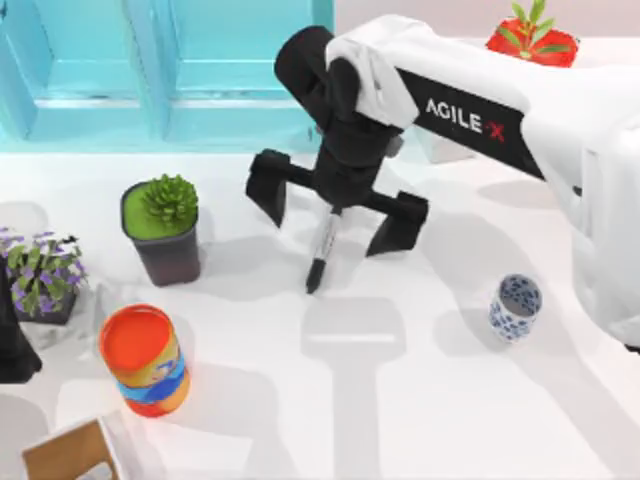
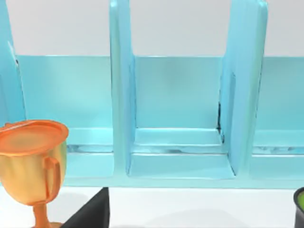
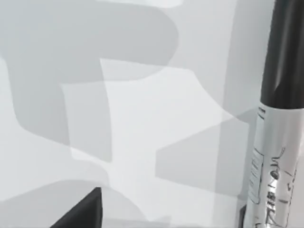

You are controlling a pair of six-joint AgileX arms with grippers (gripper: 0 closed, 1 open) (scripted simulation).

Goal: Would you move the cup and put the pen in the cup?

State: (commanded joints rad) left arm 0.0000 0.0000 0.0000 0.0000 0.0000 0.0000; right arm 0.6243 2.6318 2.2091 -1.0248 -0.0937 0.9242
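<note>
Wooden box [image 1: 70,452]: nearest edge of counter [image 1: 400,420], approx 7 o'clock corner, partly cut off.
Orange can [image 1: 146,360]: blue band, upright, just past the box, approx 8 o'clock.
Cup [image 1: 516,307]: upright on counter at approx 4 o'clock, white w/ blue pattern, mouth up; well apart from pen and from right tool.
Left arm: parked at far left edge, approx 9 o'clock, dark body beside purple flower pot [image 1: 40,278]. Left tool state: cannot tell. Left wrist view faces blue shelf [image 2: 180,118], w/ an orange goblet [image 2: 33,166] close by.
Green succulent pot [image 1: 165,228]: dark pot, upright, approx 10 o'clock from centre, left of pen.
Pen [image 1: 323,250]: black, pale label band, near centre of counter, lies on counter under right tool, slightly tilted. In right wrist view, barrel [image 3: 278,123] runs along one side, label print readable, counter behind it.
Right tool [image 1: 337,210]: above counter centre, outer fingers spread wide either side of pen; pen sits in the middle under the wrist. It's not actually clamped there.
Right arm: white, reaches in from approx 2 o'clock, AgileX lettering on link.
Blue shelf [image 1: 150,70]: far side, approx 11 o'clock.
Red pot plant [image 1: 533,40]: far right, approx 1 o'clock, partly behind right arm.
</note>
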